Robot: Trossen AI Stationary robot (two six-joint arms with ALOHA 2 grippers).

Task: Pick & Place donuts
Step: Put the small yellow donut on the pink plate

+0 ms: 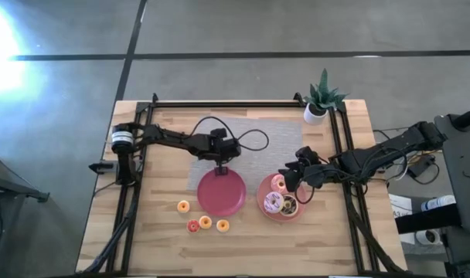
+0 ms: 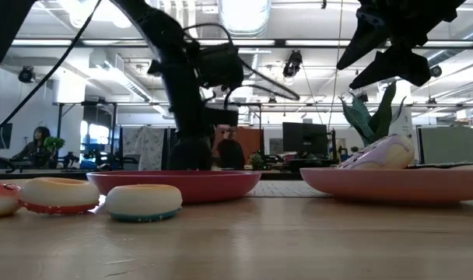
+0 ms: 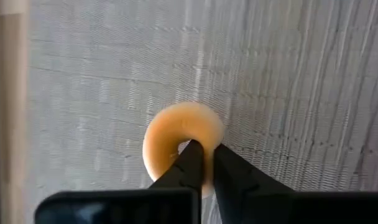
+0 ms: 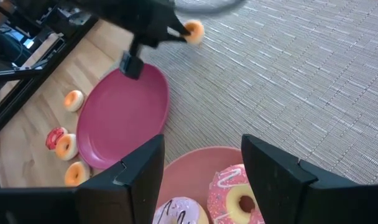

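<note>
1. The wooden table point(image 1: 142, 232) carries a grey mat point(image 1: 250, 139) at its middle toward the far edge, and a potted plant point(image 1: 321, 99) at the far right corner.
2. Two pink plates sit at the mat's near edge. The left plate point(image 1: 221, 193) lies bare; the right plate point(image 1: 266, 208) holds the larger donuts.
3. The left gripper point(image 3: 204, 163) hangs over the mat just beyond the left plate's far rim, its fingers pinched shut on a small orange donut point(image 3: 176, 140) through the ring.
4. The right gripper point(image 4: 201, 165) hovers over the right plate's far rim, fingers part open and holding nothing.
5. On the right plate rest a pink iced donut point(image 4: 239, 199), a pale striped donut point(image 4: 179, 211) and a brown-iced donut point(image 1: 288, 206).
6. Four tiny donuts lie on bare wood near the left plate's front-left edge: three orange or yellow point(image 1: 183, 206) and one red point(image 1: 193, 225).
7. Judged progress: the large donuts look placed; one small donut is in hand, not yet on the left plate, and four remain.
</note>
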